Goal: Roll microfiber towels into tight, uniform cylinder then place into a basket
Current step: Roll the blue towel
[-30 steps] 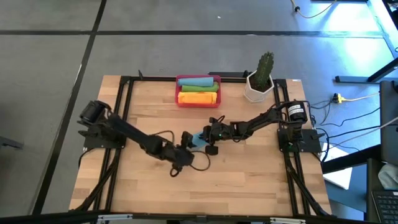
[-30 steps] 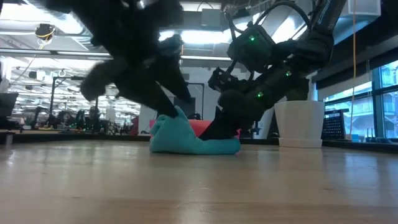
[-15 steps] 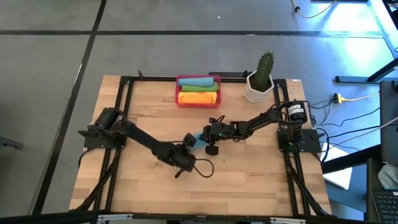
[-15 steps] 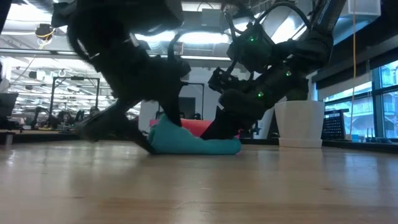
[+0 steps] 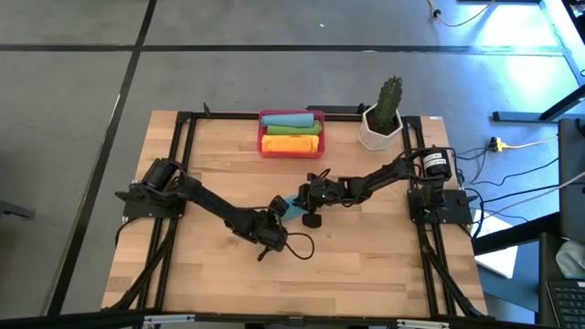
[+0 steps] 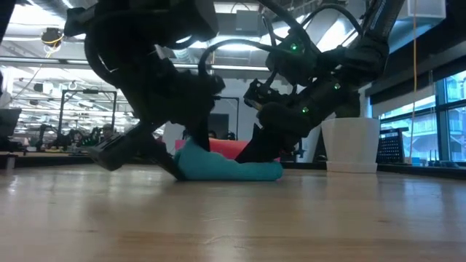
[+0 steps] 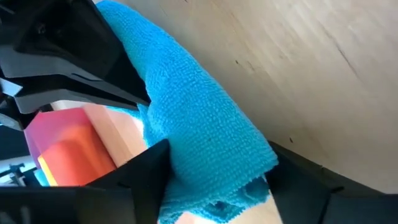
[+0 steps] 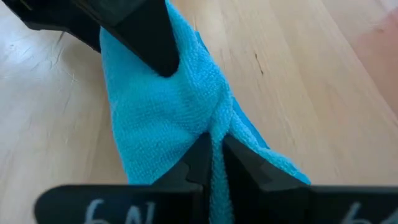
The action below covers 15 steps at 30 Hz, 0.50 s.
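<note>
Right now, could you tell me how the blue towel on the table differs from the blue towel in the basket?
The table towel is a loose, rumpled roll; the basket towel is a tight, even cylinder. The table towel lies on bare wood mid-table, with the right hand pinching one end and the left hand open around the other; the basket towel sits untouched at the back of the red basket, beside green and orange rolls. Both are the same teal blue.

Grey floor (image 5: 82, 82) crossed by dark seams. Pale wood surface (image 5: 366, 265) framed by black rails. Ceiling strip lights (image 6: 29, 51) seen beyond. Window (image 6: 448, 109) lit at side.
</note>
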Tool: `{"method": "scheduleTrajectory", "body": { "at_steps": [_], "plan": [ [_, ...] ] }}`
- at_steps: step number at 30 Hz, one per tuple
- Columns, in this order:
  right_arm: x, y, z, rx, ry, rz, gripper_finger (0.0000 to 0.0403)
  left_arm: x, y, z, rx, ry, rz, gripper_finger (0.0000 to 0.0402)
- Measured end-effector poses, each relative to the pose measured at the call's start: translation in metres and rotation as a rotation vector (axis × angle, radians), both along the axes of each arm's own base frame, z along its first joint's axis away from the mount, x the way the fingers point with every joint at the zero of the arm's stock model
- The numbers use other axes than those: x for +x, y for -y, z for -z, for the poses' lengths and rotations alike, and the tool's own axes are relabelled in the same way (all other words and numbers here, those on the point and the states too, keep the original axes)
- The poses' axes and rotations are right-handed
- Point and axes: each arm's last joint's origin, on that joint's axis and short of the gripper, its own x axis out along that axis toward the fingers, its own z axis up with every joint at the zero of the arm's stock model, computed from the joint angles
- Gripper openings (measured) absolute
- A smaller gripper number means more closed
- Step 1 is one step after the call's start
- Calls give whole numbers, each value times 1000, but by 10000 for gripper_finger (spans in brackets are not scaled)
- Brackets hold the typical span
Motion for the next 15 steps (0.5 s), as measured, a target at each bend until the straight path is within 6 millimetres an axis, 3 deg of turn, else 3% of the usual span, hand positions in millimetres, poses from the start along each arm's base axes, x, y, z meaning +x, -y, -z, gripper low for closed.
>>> {"method": "scheduleTrajectory", "body": {
  "at_steps": [8,13,15],
  "plan": [
    [-1,0,-6,-48,13,-37,39,2,-6,3,-36,27,-59,119],
    [-6,1,-30,-168,23,-54,43,2,-6,3,-69,64,-118,25],
    [-10,0,-42,-230,20,-44,52,1,-7,3,-83,71,-138,12]
  ]
}}
